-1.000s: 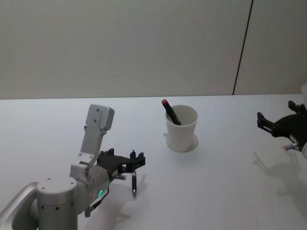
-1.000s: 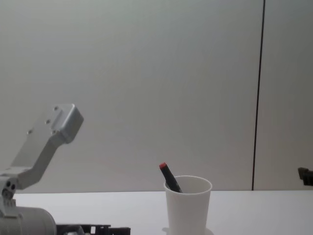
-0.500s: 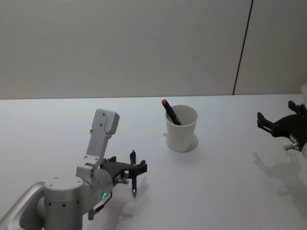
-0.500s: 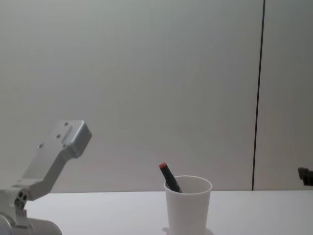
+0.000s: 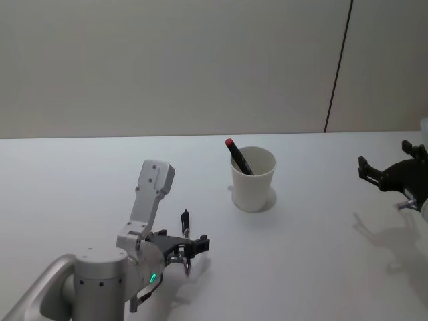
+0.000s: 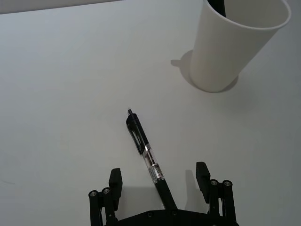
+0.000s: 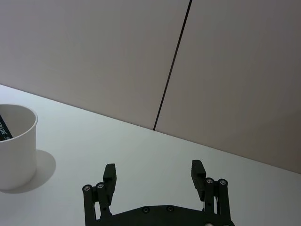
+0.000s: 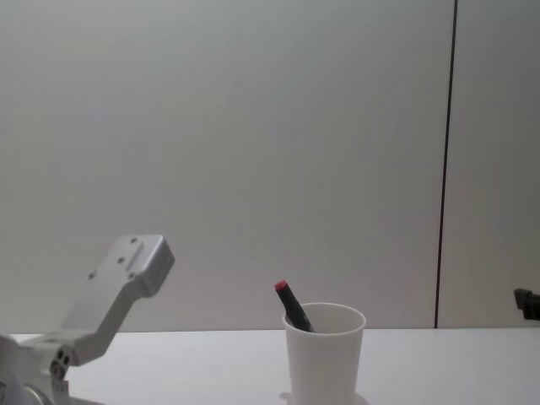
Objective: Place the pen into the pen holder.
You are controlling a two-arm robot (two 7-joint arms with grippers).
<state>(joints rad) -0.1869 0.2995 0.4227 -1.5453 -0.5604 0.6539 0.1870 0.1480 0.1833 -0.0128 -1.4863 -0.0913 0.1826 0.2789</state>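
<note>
Fingers of the left gripper stand spread wide apart, released, low over the white table at the robot's near left. Between them, touching neither, lies the pen: a slim black click pen with a pocket clip near its upper end, a clear section with a printed label at mid-barrel, and a dark grip that runs back under the gripper's body. It rests flat on the table, its button end pointing to the back, left of the pen holder and well apart from it. In the head view the pen pokes out past the left gripper.

The pen holder is a plain white paper cup, tapered with a rolled rim, standing upright near the table's middle. A dark marker with a red cap leans inside it against the left side of the rim.

The right gripper hangs above the table at the far right, parked, its fingers apart with nothing between them.
</note>
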